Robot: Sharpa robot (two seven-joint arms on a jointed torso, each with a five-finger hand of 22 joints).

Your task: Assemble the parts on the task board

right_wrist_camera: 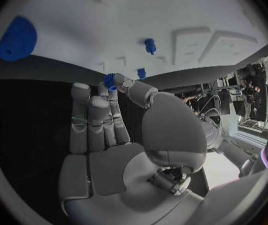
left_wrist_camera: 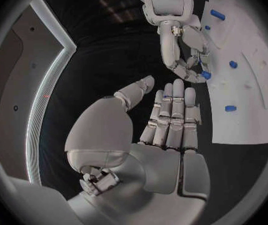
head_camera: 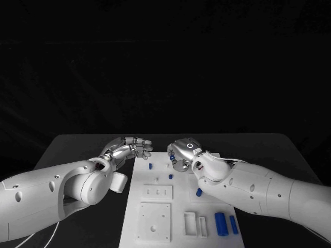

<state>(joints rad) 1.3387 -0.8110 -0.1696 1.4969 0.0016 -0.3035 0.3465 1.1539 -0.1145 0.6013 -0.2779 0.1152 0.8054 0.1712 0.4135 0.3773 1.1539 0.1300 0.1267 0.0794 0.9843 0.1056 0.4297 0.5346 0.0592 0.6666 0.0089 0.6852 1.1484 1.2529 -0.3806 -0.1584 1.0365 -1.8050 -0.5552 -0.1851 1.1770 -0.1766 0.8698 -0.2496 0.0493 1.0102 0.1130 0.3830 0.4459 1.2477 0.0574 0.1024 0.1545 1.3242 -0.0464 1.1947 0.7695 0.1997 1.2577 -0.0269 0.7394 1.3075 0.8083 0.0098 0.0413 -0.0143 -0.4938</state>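
Observation:
The white task board [head_camera: 182, 214] lies in the middle of the table. My right hand [head_camera: 185, 153] is down at its far end and pinches a small blue part [right_wrist_camera: 110, 80] between thumb and a finger; the same part [left_wrist_camera: 206, 75] shows at that hand's fingertips [left_wrist_camera: 190, 70] in the left wrist view. My left hand [head_camera: 130, 148] hangs just off the board's far left corner, fingers together and slightly bent, holding nothing. Small blue pegs [head_camera: 150, 166] [head_camera: 170, 176] stand on the board near the hands. A blue gear [right_wrist_camera: 15, 39] lies on the board farther off.
Two blue cylinders [head_camera: 221, 223] [head_camera: 233, 223] lie at the board's near right. Another blue piece [head_camera: 199, 192] sits beside my right forearm. Raised white blocks [head_camera: 157, 192] [head_camera: 153, 221] and slots [head_camera: 190, 221] take up the near half. Black table [head_camera: 76, 147] surrounds the board.

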